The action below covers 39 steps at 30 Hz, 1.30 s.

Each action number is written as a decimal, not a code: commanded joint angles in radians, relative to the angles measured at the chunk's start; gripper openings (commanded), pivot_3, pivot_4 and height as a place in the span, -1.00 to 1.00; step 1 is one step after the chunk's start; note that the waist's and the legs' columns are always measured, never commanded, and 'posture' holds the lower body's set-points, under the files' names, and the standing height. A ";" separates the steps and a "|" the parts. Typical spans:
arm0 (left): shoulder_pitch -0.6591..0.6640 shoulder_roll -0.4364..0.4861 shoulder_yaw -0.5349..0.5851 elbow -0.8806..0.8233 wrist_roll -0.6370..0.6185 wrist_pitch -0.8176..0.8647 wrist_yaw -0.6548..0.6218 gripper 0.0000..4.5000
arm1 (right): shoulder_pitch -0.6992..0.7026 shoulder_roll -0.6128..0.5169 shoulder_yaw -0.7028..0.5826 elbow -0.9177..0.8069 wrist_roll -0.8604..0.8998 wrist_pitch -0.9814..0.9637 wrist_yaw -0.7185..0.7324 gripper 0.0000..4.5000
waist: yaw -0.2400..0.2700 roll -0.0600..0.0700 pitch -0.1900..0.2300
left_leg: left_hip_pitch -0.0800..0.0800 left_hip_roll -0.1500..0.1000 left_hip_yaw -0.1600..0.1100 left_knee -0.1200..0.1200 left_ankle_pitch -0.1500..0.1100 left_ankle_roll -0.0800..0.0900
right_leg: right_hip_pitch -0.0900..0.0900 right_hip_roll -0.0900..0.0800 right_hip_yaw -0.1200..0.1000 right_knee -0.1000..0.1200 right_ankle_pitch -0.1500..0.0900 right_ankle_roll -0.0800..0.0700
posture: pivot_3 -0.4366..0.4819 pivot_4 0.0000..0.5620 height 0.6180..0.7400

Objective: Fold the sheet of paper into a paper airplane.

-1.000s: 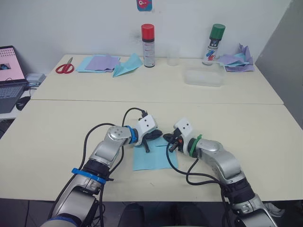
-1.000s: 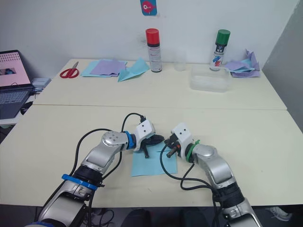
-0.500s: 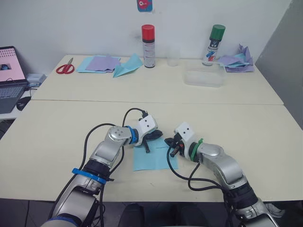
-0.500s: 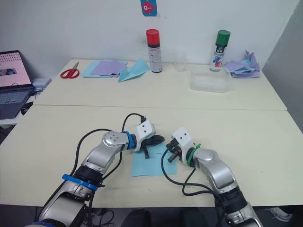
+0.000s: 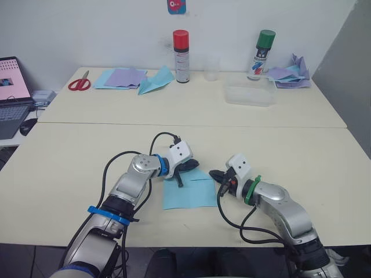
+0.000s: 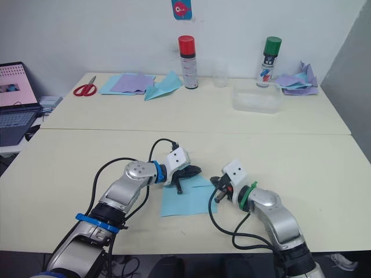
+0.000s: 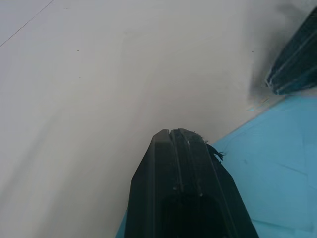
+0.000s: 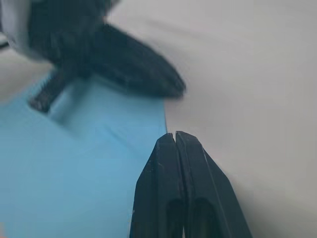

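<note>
The left gripper's (image 5: 184, 172) fingers are being held shut together, the tips being pressed down on the far edge of the sheet of paper (image 5: 189, 189). The right gripper's (image 8: 174, 137) two fingers are being kept pressed together with nothing between them, the tips being held just beside the sheet's right edge. The sky-blue sheet is lying flat near the front edge of the near table (image 5: 69, 168), about midway along it, between the two grippers. On the far table (image 5: 191, 104), along its back edge, two spray cans (image 5: 181, 55) and a teal paper dart (image 5: 155, 80) are standing well apart from the sheet.
</note>
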 commanded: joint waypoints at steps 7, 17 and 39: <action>0.046 -0.002 -0.024 0.037 0.020 0.035 -0.013 -1.00 | -0.072 0.009 0.123 0.094 -0.080 0.002 0.004 -0.98 | 0.000 0.000 0.000 | -0.001 0.000 0.000 0.000 0.000 0.000 | 0.000 0.000 0.000 0.000 0.000 0.000 | -0.05 -0.47 1.00; 0.089 -0.112 0.060 -0.151 -0.121 0.134 0.014 -1.00 | -0.064 -0.015 0.144 0.096 -0.099 0.047 -0.001 -0.98 | 0.000 -0.001 0.002 | -0.006 0.000 -0.001 0.001 0.000 0.000 | -0.005 0.000 0.000 0.002 0.000 0.000 | -0.05 -0.47 1.00; 0.130 0.042 0.069 0.044 0.004 0.081 0.139 -1.00 | -0.074 0.004 0.158 0.106 -0.102 0.138 -0.030 -0.98 | -0.017 -0.002 -0.002 | 0.009 0.002 0.001 -0.001 0.000 0.000 | 0.002 0.000 0.002 0.005 0.000 0.000 | -0.05 -0.47 1.00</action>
